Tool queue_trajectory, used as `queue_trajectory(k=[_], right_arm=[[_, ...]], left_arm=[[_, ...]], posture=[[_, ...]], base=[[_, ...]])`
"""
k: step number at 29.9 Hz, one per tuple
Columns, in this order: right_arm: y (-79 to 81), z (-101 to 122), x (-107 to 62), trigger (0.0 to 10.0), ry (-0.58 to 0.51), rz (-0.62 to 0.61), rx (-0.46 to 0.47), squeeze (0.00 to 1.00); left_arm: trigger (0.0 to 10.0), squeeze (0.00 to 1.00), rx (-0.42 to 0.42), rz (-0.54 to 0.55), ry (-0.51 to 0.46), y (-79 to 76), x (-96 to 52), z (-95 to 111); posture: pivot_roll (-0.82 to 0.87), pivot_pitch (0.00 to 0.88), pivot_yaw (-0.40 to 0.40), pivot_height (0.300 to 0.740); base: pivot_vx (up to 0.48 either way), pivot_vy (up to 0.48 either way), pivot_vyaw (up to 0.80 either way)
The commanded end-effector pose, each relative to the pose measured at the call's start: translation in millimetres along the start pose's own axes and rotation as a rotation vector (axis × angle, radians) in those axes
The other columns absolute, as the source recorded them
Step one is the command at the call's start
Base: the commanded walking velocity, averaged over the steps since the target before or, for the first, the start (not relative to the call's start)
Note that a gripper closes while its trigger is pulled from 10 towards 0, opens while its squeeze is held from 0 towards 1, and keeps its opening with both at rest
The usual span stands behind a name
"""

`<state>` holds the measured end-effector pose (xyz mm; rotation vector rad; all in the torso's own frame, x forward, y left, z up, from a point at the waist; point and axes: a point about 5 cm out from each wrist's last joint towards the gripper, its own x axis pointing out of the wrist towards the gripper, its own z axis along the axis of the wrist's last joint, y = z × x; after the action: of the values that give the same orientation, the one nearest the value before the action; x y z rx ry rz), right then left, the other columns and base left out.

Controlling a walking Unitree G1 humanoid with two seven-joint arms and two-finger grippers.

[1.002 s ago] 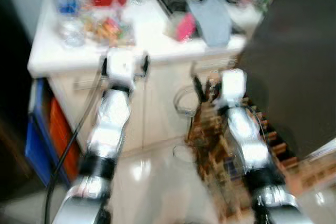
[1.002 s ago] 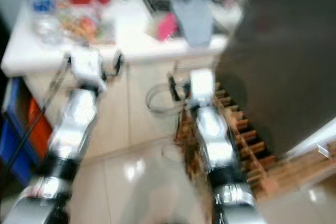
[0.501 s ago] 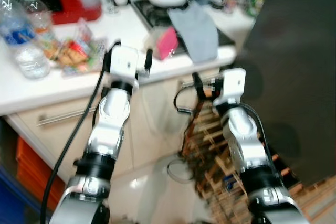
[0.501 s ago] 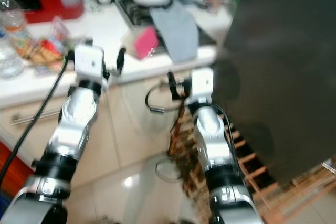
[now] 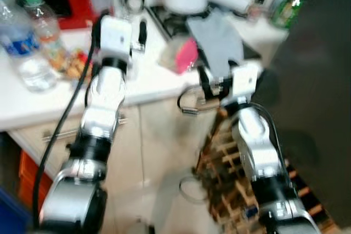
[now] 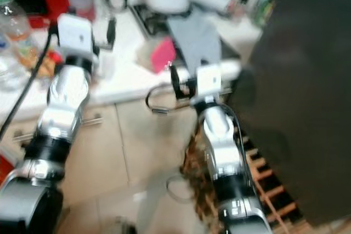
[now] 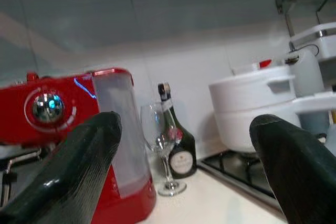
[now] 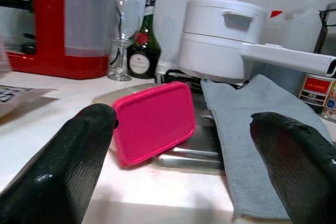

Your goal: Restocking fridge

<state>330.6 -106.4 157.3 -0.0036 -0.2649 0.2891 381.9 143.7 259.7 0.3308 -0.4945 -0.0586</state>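
We face a cluttered white kitchen counter (image 5: pixel 148 83) with cream cabinets below, a wooden rack (image 5: pixel 230 157) on the tiled floor and a dark fridge door (image 6: pixel 307 80) at right. Our left gripper (image 7: pixel 178 171), fingers spread and empty, hangs over the counter toward the red appliance (image 7: pixel 63 129), wine glass (image 7: pixel 160 145) and dark bottle (image 7: pixel 176 142). Our right gripper (image 8: pixel 184 166), likewise released, frames the tilted pink-lidded container (image 8: pixel 152 121), which lies beyond its fingertips, beside the grey cloth (image 8: pixel 252 129) and white pot (image 8: pixel 223 35).

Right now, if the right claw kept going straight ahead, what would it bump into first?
Probably the pink-lidded container, lying tilted on the counter ahead of the open right gripper's fingers; depth is unclear.
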Motion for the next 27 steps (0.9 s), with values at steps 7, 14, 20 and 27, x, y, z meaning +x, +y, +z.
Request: queue_trajectory(k=[7,14,20,27], right_arm=[[-5.4,15.1,-4.3,10.0,-0.037,-0.018,0.002,0.00],[-14.2,23.8,-39.3,10.0,-0.008,-0.030,-0.018,0.00],[-30.4,34.0,-70.6,10.0,0.012,-0.106,-0.069,0.00],[-47.8,40.5,-118.3,10.0,0.104,-0.116,-0.173,0.00]], left_arm=[[10.0,0.00,-0.028,-0.058,0.125,-15.5,28.7,-6.6],[10.0,0.00,-0.042,-0.150,0.276,-42.9,30.1,-20.0],[10.0,0.00,-0.297,-0.042,0.163,-37.3,6.1,-25.3],[10.0,0.00,-0.466,-0.027,0.203,-23.9,-135.6,-34.2]], posture=[[-0.06,0.000,-0.056,0.740],[-0.16,0.000,-0.048,0.740],[-0.20,0.000,0.004,0.740],[-0.11,0.000,-0.047,0.740]], base=[[0.000,0.000,0.00],[0.000,0.000,0.00],[0.000,0.000,0.00],[0.000,0.000,0.00]])
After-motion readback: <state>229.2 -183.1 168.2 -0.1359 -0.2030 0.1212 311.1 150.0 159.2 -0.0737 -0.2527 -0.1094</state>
